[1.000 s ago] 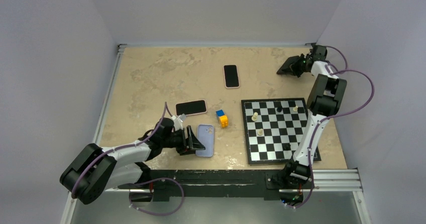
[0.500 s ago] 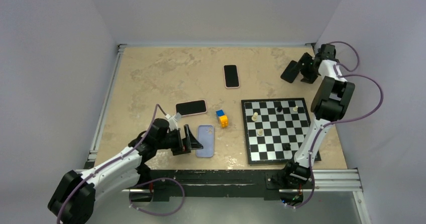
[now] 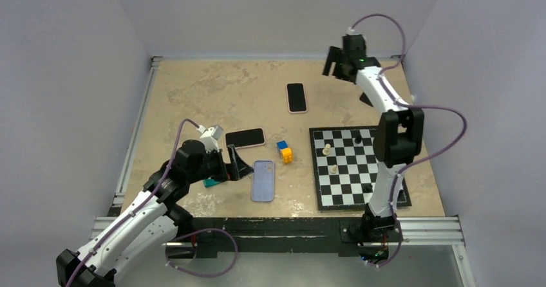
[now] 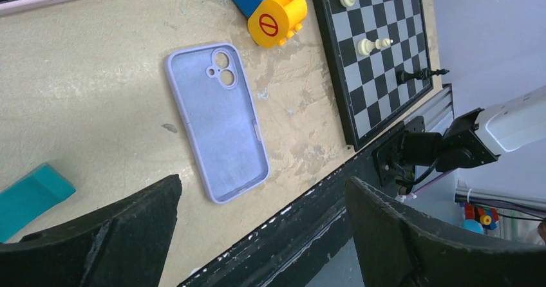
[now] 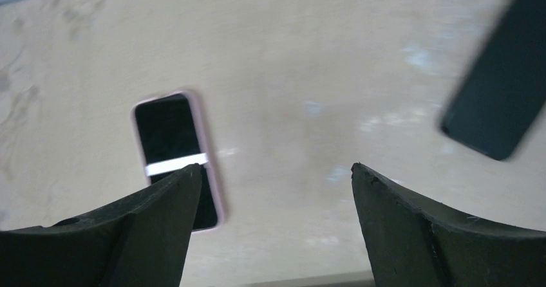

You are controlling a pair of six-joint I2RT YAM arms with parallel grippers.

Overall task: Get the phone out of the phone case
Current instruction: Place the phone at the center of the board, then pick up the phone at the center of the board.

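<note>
The empty lavender phone case lies inside up near the table's front edge. My left gripper hangs open just left of it, touching nothing. A bare dark phone lies flat at the back right, mostly hidden behind my right arm in the top view. My right gripper is open and empty, raised over the back of the table.
Two phones in pink cases lie screen up, one mid-table and one further back. A blue and yellow block, a teal block and a chessboard with several pieces are nearby.
</note>
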